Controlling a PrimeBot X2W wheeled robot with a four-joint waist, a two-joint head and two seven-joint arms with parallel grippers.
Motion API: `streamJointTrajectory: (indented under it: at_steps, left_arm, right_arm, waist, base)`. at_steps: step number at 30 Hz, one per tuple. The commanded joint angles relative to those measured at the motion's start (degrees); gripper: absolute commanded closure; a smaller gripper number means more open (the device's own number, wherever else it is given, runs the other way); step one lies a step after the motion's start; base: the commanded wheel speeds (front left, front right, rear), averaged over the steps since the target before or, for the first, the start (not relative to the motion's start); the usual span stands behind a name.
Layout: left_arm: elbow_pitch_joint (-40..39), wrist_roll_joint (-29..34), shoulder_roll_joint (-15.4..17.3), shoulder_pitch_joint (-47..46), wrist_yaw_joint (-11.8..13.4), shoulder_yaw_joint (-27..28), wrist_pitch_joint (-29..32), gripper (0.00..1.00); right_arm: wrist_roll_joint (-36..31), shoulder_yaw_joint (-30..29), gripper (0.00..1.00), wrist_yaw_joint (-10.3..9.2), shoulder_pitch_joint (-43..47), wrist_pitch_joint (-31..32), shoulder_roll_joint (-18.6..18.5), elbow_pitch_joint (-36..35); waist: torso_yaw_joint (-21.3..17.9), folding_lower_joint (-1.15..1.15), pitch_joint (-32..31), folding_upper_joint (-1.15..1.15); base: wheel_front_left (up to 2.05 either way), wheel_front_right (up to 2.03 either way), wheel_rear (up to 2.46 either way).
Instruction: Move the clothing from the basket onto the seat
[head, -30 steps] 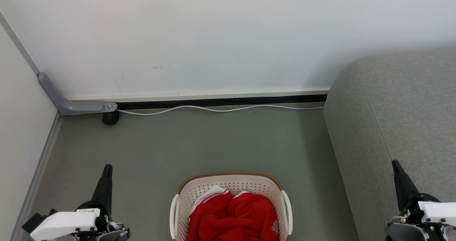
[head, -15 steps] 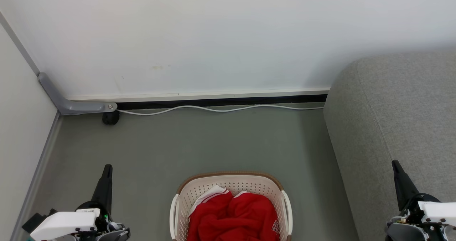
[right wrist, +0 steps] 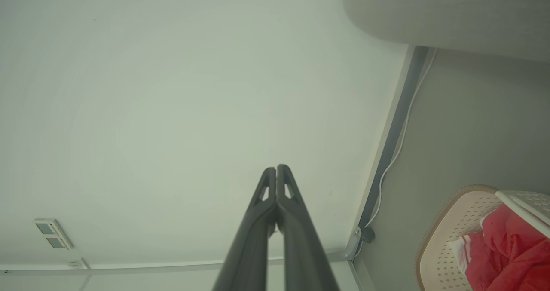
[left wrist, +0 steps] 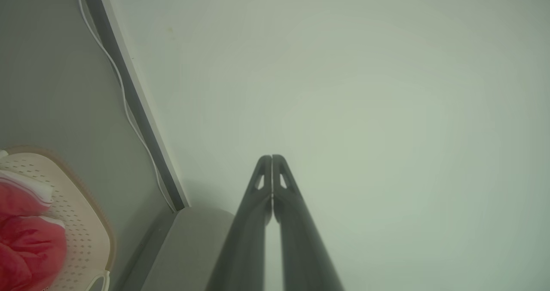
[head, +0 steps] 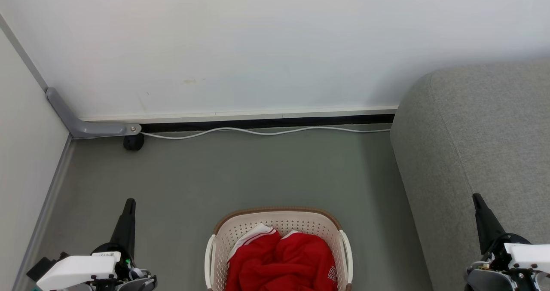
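The cream basket [head: 279, 219] with a brown rim sits on the floor at the bottom centre of the head view. Inside it lies the crumpled red clothing [head: 283, 258] with white striped trim and white lettering near its right edge. The grey seat [head: 481, 153] rises on the right. My left gripper [head: 129, 202] is at the lower left, shut and empty, well left of the basket. My right gripper [head: 475, 196] is at the lower right, shut and empty, in front of the seat. The wrist views show the left gripper [left wrist: 272, 157] and the right gripper [right wrist: 276, 167] with fingertips pressed together, and the clothing [left wrist: 25, 235] [right wrist: 511, 248].
A white wall runs along the back with a white cable [head: 266, 131] lying on the grey floor at its base. A grey bracket [head: 86, 125] and a small black wheel [head: 133, 142] sit in the left corner. Open floor lies between basket and wall.
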Motion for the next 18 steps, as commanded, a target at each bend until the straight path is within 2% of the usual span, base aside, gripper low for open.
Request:
streamJointTrajectory:
  at_steps: [1,18]
  left_arm:
    - [-1.65,-0.23,0.95,-3.32,-0.48,1.86,0.34,1.00]
    - [-1.65,-0.23,0.95,-3.32,-0.48,1.86,0.34,1.00]
  right_arm:
    - [0.67,0.98,1.00,0.09,-2.01,0.43,-0.60,-1.79]
    - [0.67,0.98,1.00,0.09,-2.01,0.43,-0.60,-1.79]
  waist:
    - [0.00,0.00,0.00,0.00]
    - [0.00,0.00,0.00,0.00]
  base:
    - [0.00,0.00,0.00]
    - [0.00,0.00,0.00]
